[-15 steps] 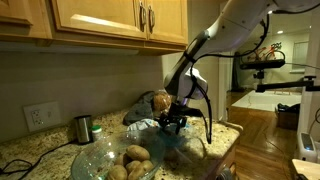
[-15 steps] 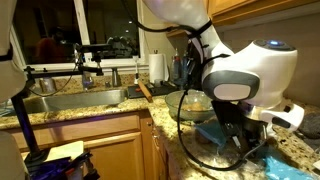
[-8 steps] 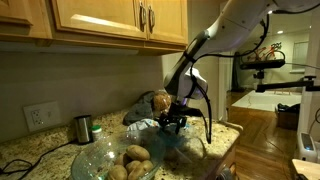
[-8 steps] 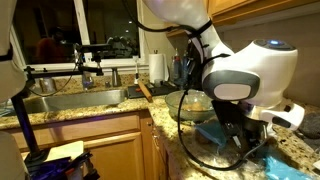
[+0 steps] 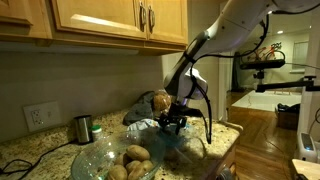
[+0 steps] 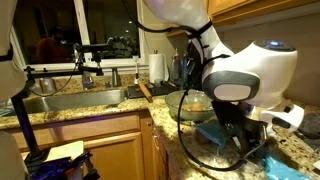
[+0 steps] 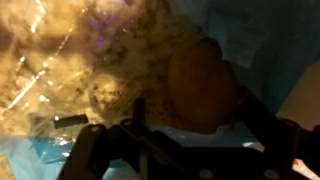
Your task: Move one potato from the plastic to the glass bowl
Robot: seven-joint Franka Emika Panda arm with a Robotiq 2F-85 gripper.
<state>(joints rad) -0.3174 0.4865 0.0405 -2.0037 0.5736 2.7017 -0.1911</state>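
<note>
Nothing's budged in the last second: the gripper (image 5: 176,120) still sits low in the plastic (image 7: 255,35) by the counter's end edge, straddling a potato (image 7: 203,85). Can't tell if it's pinching. Glass bowl (image 5: 88,152) alongside; the lift looks pending.

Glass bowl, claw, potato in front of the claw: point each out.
glass bowl (image 5: 95,155): exterior view, on its bare clear side wall.
claw (image 5: 175,123): exterior view, midway between its fingertips.
potato (image 7: 205,85): wrist view, on the middle of its brown skin.
</note>
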